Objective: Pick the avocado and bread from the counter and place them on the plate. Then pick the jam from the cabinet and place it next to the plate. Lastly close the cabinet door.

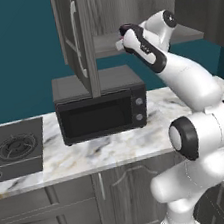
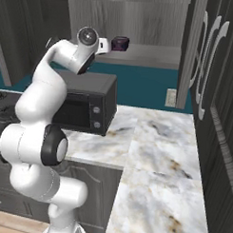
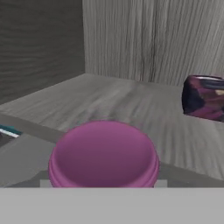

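The jam [image 3: 103, 154], a jar with a rounded magenta lid, sits close at the bottom centre of the hand view, over the front of the cabinet's grey shelf [image 3: 131, 105]. My gripper [image 2: 114, 44] reaches into the open cabinet [image 1: 120, 12] at shelf height and is shut on the jam [image 2: 120, 43]; its fingertips are hidden. The cabinet door [image 1: 75, 33] stands wide open to the left of the arm, its pale bar handle [image 1: 76, 35] facing out. Below lies the marble counter [image 1: 108, 145]. The plate, avocado and bread are out of view.
A dark purple marbled container [image 3: 203, 97] stands further back on the shelf, to the right. A black microwave [image 1: 101, 113] sits on the counter under the cabinet, with a dark stove top [image 1: 13, 148] to its left. Low grey cupboards [image 1: 57, 212] run beneath.
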You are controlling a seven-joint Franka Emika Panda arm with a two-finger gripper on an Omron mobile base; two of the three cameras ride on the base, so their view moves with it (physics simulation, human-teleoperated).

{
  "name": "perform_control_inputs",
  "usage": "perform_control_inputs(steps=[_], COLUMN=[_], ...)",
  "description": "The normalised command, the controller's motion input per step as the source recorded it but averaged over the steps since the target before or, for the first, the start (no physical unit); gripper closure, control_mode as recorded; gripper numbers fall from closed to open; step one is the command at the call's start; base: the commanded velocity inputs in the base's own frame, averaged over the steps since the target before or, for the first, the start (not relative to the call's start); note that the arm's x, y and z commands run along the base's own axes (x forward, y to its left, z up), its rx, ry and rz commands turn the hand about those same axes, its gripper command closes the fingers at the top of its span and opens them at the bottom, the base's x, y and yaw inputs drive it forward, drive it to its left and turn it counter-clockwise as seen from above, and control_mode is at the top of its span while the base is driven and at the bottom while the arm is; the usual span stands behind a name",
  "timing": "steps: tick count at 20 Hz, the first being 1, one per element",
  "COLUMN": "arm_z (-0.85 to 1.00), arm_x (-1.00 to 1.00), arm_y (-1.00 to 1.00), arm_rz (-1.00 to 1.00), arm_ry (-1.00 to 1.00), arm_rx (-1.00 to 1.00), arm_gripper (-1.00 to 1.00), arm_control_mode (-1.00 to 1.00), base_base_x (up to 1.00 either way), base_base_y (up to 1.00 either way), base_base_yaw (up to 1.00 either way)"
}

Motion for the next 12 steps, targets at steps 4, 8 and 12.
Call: perform_control_inputs(steps=[4, 8, 12], arm_z=[-0.01, -0.25, -0.5], arm_x=[-0.69, -0.47, -0.38], arm_y=[-0.06, -0.01, 0.0], arm_rz=[0.01, 0.01, 0.02], arm_ry=[0.0, 0.0, 0.0], arm_rx=[-0.02, -0.06, -0.12], arm_gripper=[1.0, 1.0, 1.0], arm_control_mode=[-1.0, -1.0, -1.0], base_base_x=[0.0, 0.0, 0.0], base_base_y=[0.0, 0.0, 0.0], base_base_yaw=[0.0, 0.0, 0.0])
